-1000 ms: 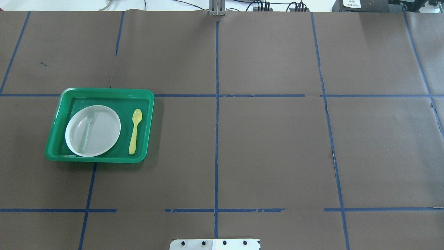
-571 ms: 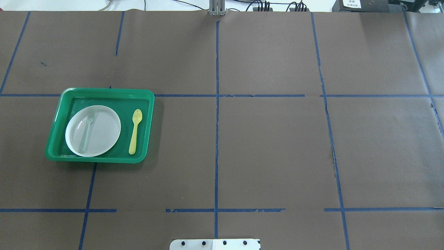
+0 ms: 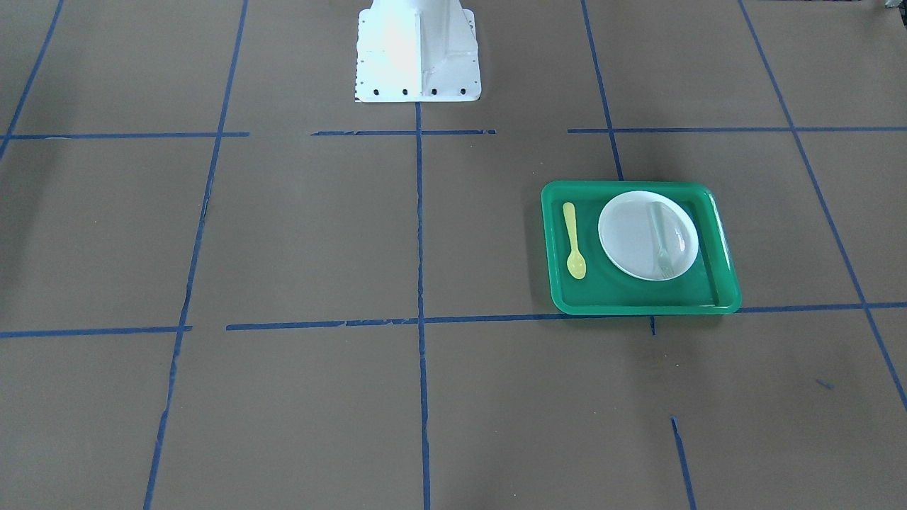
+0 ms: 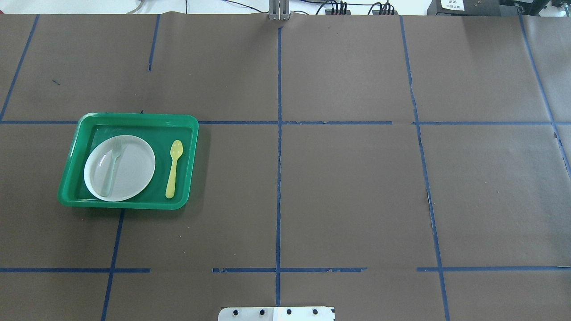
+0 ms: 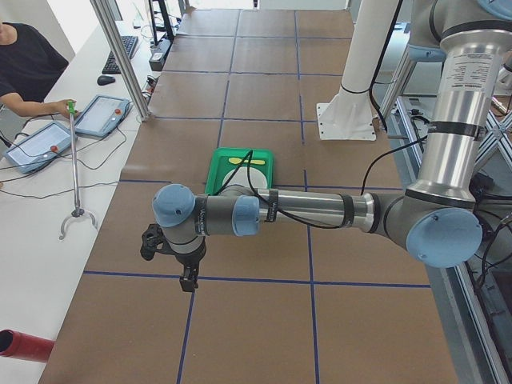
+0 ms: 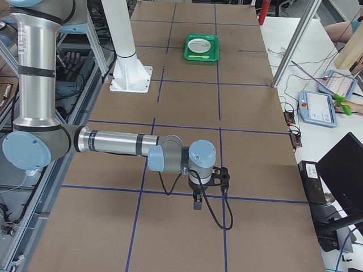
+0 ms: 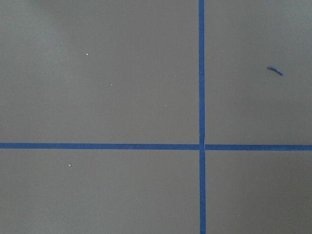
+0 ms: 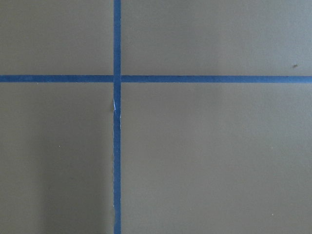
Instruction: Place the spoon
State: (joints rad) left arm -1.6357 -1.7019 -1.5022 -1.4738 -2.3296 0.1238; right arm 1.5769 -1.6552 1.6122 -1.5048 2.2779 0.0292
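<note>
While forearms [image 5: 308, 210] lie level, left hand [image 5: 189, 280] and right hand [image 6: 197, 204] hang down (grip unclear).

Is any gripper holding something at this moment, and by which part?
Nothing is held. The yellow spoon lies free in the green tray; the left gripper and the right gripper hang far from it.
</note>
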